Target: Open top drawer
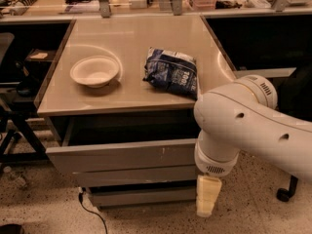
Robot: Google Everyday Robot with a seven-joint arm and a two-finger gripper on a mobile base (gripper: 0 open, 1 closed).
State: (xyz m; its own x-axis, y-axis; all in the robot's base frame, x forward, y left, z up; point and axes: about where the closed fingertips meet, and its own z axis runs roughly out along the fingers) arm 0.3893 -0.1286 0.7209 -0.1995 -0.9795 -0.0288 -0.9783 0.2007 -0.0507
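Arm (253, 126) bent; claw (207, 202) points floorward below top drawer (122, 156) right end.

Table (131, 90) with bowl (94, 71), bag (171, 72)
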